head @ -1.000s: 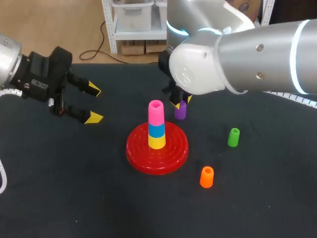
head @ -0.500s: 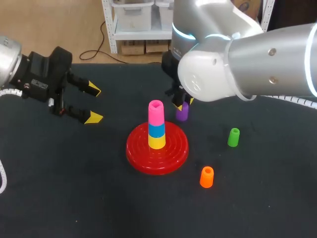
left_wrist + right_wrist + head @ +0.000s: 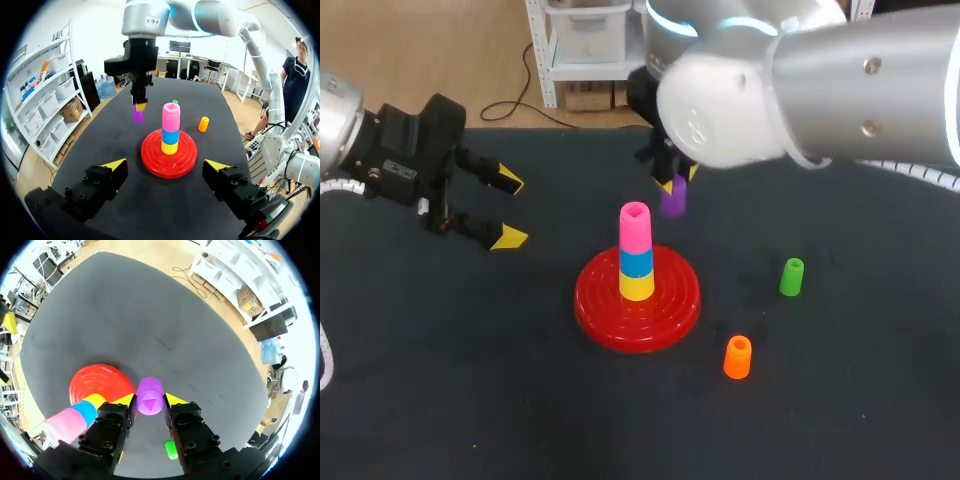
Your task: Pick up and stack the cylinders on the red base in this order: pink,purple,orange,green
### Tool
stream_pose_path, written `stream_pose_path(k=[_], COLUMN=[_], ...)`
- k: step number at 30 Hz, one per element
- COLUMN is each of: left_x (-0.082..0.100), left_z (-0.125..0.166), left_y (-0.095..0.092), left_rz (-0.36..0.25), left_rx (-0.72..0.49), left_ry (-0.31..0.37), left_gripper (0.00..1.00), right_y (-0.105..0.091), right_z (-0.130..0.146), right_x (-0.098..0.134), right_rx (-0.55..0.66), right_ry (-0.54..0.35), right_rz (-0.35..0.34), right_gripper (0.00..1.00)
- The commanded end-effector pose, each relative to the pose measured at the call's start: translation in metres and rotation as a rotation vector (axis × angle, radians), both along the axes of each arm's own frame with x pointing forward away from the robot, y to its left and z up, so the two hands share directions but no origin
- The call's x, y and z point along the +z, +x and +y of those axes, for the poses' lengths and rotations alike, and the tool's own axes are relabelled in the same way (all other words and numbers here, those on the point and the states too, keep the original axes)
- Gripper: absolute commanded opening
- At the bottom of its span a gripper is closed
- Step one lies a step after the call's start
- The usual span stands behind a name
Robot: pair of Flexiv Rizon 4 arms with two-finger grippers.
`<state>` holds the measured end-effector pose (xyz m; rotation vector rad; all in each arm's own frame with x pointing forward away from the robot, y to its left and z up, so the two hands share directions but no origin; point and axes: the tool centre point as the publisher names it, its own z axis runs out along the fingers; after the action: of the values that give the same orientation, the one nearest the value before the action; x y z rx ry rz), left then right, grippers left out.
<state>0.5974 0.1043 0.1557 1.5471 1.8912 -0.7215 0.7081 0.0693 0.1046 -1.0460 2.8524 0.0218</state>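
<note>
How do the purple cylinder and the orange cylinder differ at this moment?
The purple cylinder is gripped between the fingers of the right tool and seems lifted off the table. The orange cylinder stands free on the table, untouched. The purple cylinder hangs behind the red base, while the orange cylinder sits in front of the base, toward the right. Both are small, upright and hollow, and neither is stacked yet.

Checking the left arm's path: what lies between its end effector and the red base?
Only bare table between left end effector and red base, in the head view.
</note>
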Motion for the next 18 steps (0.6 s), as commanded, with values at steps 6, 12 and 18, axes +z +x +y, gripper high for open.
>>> stream_pose_path(k=[6, 12, 18], left_x=[-0.001, -0.001, -0.001], left_z=[0.000, 0.000, 0.000], left_y=[0.000, 0.000, 0.000], left_rz=[-0.003, -0.003, -0.003], left_rx=[0.000, 0.000, 0.000], left_ry=[-0.004, -0.004, -0.004], left_gripper=[1.00, 1.00, 1.00], right_y=[-0.019, -0.036, -0.053], right_z=[0.011, 0.018, 0.024], right_x=[0.073, 0.105, 0.117], right_rx=[0.009, 0.038, 0.090], right_ry=[-0.047, -0.027, -0.028], right_rz=[0.011, -0.004, -0.003], right_gripper=[0.00, 0.00, 0.00])
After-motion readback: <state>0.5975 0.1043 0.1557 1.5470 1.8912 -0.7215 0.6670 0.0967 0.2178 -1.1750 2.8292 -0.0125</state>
